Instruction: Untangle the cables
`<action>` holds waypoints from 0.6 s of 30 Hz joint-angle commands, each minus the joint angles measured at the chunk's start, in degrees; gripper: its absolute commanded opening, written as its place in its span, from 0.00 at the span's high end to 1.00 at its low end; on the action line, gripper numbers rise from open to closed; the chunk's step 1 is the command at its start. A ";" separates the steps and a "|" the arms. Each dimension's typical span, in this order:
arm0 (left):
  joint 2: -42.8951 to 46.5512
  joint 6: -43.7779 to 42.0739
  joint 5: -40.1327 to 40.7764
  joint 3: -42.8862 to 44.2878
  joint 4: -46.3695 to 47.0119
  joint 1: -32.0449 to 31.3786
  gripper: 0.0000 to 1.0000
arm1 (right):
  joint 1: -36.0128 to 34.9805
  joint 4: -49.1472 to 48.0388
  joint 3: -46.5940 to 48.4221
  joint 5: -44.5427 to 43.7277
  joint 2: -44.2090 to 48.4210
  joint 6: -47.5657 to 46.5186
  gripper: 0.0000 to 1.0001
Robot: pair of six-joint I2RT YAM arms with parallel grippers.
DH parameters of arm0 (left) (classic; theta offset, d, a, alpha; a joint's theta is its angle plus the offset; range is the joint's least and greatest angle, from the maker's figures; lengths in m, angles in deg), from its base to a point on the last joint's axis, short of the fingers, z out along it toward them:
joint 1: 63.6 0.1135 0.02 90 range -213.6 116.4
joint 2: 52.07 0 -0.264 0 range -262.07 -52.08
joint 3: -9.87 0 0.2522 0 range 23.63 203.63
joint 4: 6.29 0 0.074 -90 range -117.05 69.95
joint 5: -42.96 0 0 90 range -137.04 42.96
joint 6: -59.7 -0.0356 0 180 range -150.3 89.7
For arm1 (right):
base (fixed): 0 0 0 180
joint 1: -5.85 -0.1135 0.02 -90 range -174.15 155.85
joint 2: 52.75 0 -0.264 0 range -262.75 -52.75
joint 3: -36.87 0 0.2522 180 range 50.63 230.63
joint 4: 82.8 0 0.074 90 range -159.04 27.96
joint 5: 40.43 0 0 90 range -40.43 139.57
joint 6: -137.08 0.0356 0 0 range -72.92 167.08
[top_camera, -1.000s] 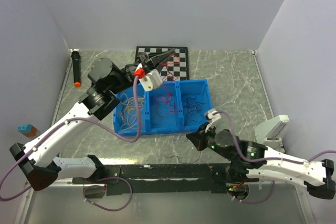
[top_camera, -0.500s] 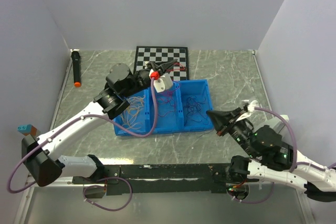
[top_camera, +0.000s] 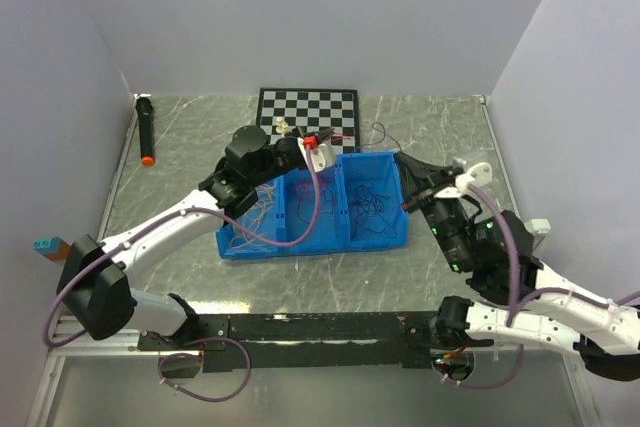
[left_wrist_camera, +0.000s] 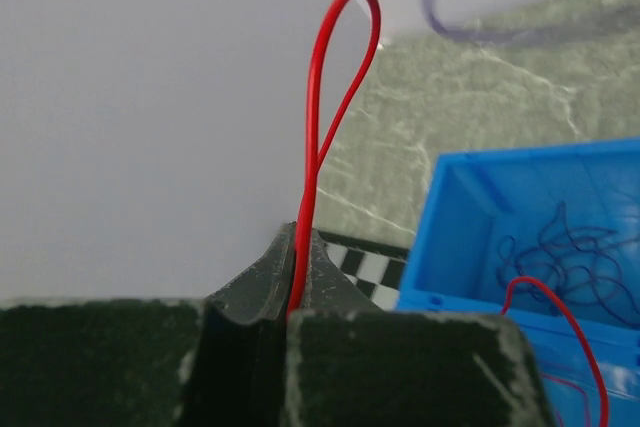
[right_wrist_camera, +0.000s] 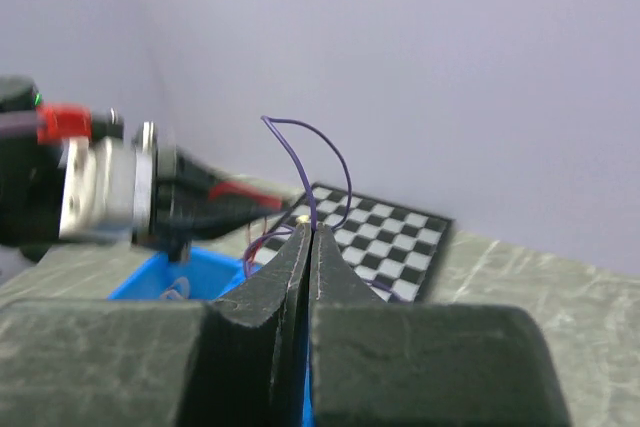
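Note:
The cables lie sorted in a blue three-part bin (top_camera: pixel 395 237): yellow-orange ones (top_camera: pixel 250 219) on the left, red ones (top_camera: pixel 312 199) in the middle, dark purple ones (top_camera: pixel 370 202) on the right. My left gripper (top_camera: pixel 343 139) hovers over the bin's far edge, shut on a red cable (left_wrist_camera: pixel 345 57) that loops up from its tips (left_wrist_camera: pixel 297 232). My right gripper (top_camera: pixel 400 159) is at the bin's far right corner. It is shut on a dark purple cable (right_wrist_camera: pixel 320 147) that arches above its tips (right_wrist_camera: pixel 308 229). The two grippers face each other, close but apart.
A checkerboard (top_camera: pixel 308 107) lies just behind the bin. A black marker with an orange tip (top_camera: pixel 146 132) lies at the far left. A small teal and brown block (top_camera: pixel 48 245) sits at the left edge. Grey walls close in three sides.
My right arm swung from the bin's front side round to its far right corner, carrying the purple cable. My left gripper moved down and slightly nearer with the red cable.

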 commanded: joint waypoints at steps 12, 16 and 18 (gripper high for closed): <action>-6.27 7.67 4.06 -9.53 -0.94 0.52 0.99 | 21.03 -3.55 3.95 15.29 -7.19 7.94 1.00; -8.28 4.58 1.26 -11.31 -3.30 0.60 0.99 | 23.31 -3.55 4.65 17.05 -8.69 8.46 1.00; -9.07 3.18 -1.28 -11.31 -5.23 0.52 0.99 | 24.46 -3.63 4.65 18.02 -9.48 9.08 1.00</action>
